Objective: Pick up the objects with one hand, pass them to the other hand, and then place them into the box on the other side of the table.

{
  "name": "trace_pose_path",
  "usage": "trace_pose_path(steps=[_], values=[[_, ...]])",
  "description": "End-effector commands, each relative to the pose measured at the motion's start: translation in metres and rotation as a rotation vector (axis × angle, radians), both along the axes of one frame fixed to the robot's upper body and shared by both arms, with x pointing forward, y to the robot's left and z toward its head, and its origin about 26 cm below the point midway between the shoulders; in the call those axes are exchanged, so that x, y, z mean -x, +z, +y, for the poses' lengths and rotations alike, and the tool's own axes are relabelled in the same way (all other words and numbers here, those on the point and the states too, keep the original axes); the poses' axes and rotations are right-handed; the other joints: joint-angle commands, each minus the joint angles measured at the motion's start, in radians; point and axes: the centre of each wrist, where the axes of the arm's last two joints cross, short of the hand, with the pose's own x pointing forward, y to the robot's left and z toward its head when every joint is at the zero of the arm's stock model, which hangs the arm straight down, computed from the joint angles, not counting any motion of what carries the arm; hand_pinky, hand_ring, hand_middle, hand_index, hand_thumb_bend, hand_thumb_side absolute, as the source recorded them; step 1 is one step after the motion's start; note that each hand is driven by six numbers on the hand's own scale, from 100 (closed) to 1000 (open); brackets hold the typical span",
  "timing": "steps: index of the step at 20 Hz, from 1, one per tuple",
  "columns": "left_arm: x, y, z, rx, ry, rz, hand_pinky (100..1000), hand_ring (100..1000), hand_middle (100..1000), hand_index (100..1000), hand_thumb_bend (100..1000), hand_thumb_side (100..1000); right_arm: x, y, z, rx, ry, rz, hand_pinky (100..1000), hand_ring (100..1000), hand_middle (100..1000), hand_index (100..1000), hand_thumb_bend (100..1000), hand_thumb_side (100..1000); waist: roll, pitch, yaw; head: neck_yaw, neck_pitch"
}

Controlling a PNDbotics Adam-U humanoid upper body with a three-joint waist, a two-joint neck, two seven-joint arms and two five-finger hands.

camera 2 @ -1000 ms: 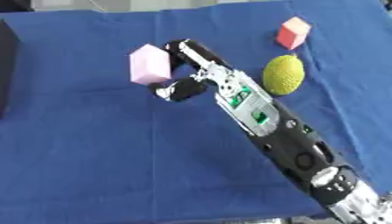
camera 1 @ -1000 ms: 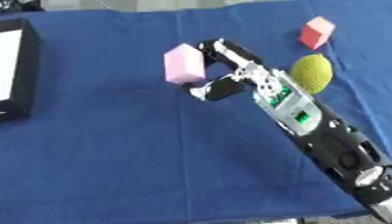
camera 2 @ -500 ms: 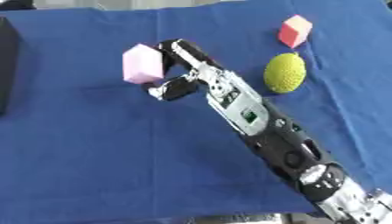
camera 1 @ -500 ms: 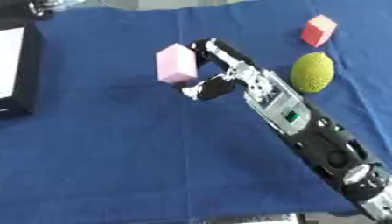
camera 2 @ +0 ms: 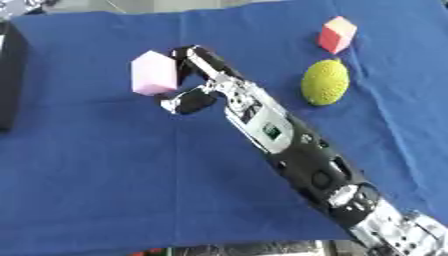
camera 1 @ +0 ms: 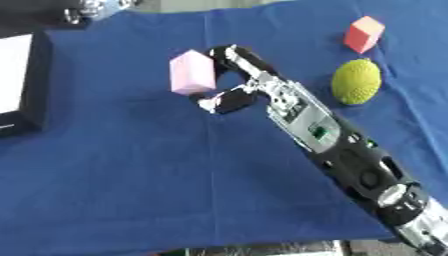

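Note:
A pink block (camera 1: 192, 73) is held above the blue cloth left of the middle. My right arm reaches in from the lower right, and my right hand (camera 1: 248, 82) is at the block's right side. Its fingers (camera 1: 229, 54) curl against the block's upper right edge and the thumb (camera 1: 225, 102) touches its lower right corner, so the block is pinched between them. A bumpy yellow-green ball (camera 1: 357, 81) lies to the right of the arm, with a red cube (camera 1: 364, 34) beyond it. The black box with a white inside (camera 1: 40, 85) sits at the left edge. My left hand shows only in part.
The blue cloth (camera 1: 131, 175) covers the table, and its front edge runs along the bottom of the view. A silver and black part (camera 1: 92, 7) of my left hand shows at the far left corner. My right forearm (camera 2: 297, 155) lies diagonally across the right half.
My right hand and the pink block have shifted a little to the left, toward the box. The ball and the red cube have stayed in place.

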Motion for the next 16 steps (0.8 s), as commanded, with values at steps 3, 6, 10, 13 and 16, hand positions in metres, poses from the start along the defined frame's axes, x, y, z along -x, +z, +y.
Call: trace_pose_path(steps=[3,6,10,13,16], values=[[-0.007,0.002,-0.010,-0.066,0.007,0.035,852,836,796,837,322,594,-0.001,0.009,0.004,-0.008,-0.005,-0.040,774,563,487,530,226,100,0.001,-0.029,0.005,-0.011,0.006],[-0.011,0.002,-0.019,-0.106,0.006,0.049,850,834,795,836,327,605,-0.002,0.008,0.004,-0.008,-0.010,-0.042,774,562,487,530,227,100,0.003,-0.031,0.011,-0.018,0.006],[-0.018,-0.004,-0.031,-0.146,0.023,0.060,848,833,793,836,329,606,-0.002,0.007,0.005,-0.011,-0.019,-0.044,774,562,486,530,226,100,0.006,-0.037,0.017,-0.030,0.006],[-0.025,-0.009,-0.034,-0.158,0.046,0.071,849,833,794,836,326,600,-0.003,0.005,0.005,-0.013,-0.026,-0.042,774,562,485,530,226,100,0.008,-0.040,0.018,-0.032,0.006],[-0.032,-0.015,-0.035,-0.182,0.068,0.089,853,836,798,838,332,558,-0.003,0.005,0.006,-0.016,-0.028,-0.041,775,562,485,531,222,100,0.009,-0.041,0.015,-0.033,0.006]])
